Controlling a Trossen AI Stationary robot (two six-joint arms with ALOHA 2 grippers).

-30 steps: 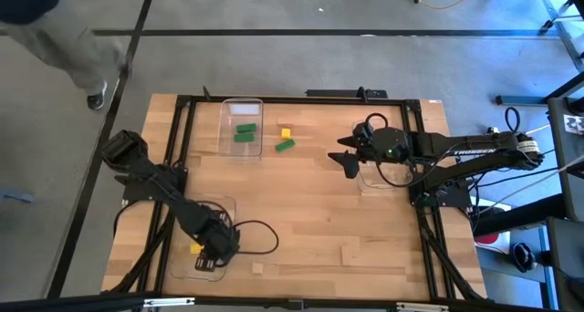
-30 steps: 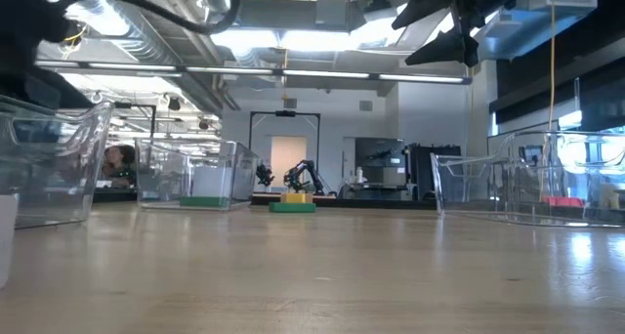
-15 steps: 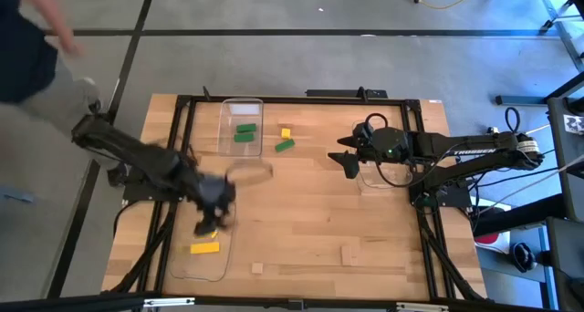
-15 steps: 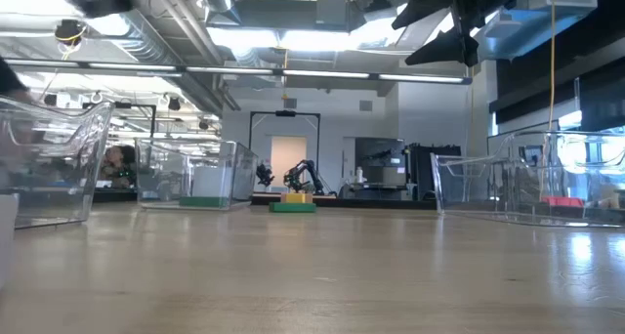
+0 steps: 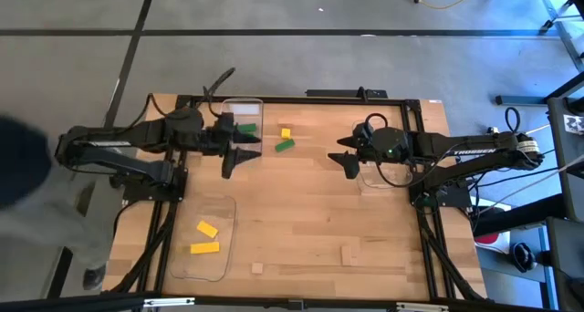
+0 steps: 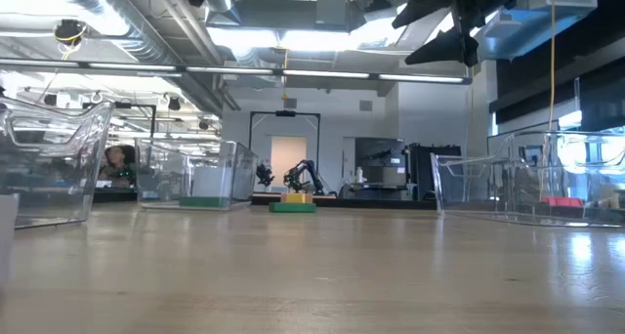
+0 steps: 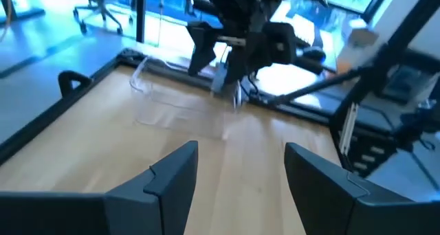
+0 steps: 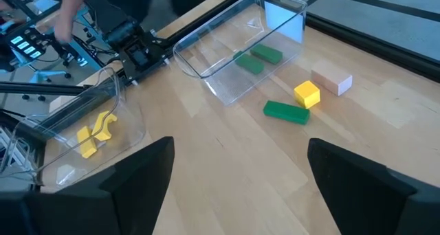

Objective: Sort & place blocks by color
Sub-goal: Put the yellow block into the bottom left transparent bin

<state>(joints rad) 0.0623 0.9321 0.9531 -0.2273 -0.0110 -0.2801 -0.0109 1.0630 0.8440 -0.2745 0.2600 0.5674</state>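
Observation:
Two green bricks (image 5: 245,129) lie in the clear far-left tray (image 5: 241,107). On the bare wood to its right lie a yellow cube (image 5: 286,132) and a green brick (image 5: 285,145); the right wrist view shows a pale tan block (image 8: 332,82) beside the yellow cube (image 8: 307,94). Two yellow bricks (image 5: 206,238) lie in the clear near-left tray (image 5: 215,266). Two tan cubes (image 5: 258,268) (image 5: 350,254) sit near the table's near edge. My left gripper (image 5: 239,153) hangs open and empty by the far-left tray's near end. My right gripper (image 5: 347,162) hovers open and empty at the table's middle right.
A third clear tray (image 5: 379,178) lies under my right arm. A black frame (image 5: 178,130) runs round the table's sides. A person stands off the table's left side (image 5: 20,171). Bare wood stretches across the table's middle (image 5: 301,212).
My left gripper has left the near-left tray and swung toward the far edge, and now stands beside the far-left tray. Two yellow bricks show in the near tray where the gripper had covered them. The person beside the table has moved from its far-left corner along its left side.

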